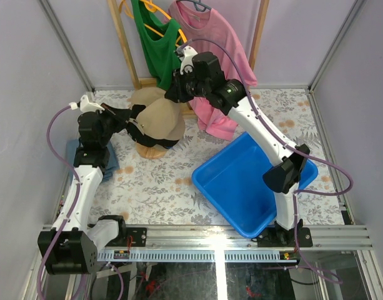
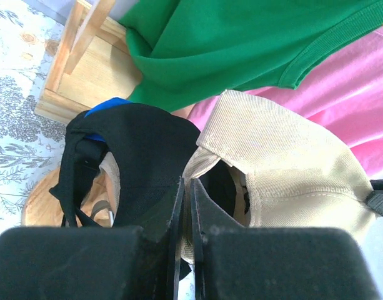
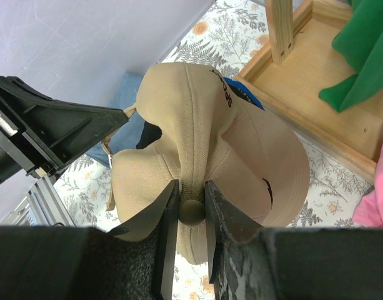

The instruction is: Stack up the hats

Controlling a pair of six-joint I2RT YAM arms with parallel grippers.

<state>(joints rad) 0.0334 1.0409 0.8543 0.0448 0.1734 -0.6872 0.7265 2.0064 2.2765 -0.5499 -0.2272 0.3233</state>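
A tan cap (image 1: 161, 122) sits over a black cap (image 2: 141, 150) on the round wooden stand (image 1: 150, 151). A bit of a royal blue cap (image 2: 107, 105) shows under the black one. My left gripper (image 1: 129, 110) is shut on the tan cap's rear edge, and the fabric is pinched between its jaws in the left wrist view (image 2: 186, 187). My right gripper (image 1: 174, 94) is shut on the button at the top of the tan cap's crown (image 3: 192, 211). The tan cap (image 3: 197, 131) is held between both grippers, its brim toward the wooden rack.
A blue bin (image 1: 247, 181) lies at the right front. A wooden rack (image 1: 125, 56) with a green top (image 1: 150, 44) and a pink shirt (image 1: 210, 69) stands at the back. A folded grey-blue cloth (image 1: 75, 153) lies by the left arm.
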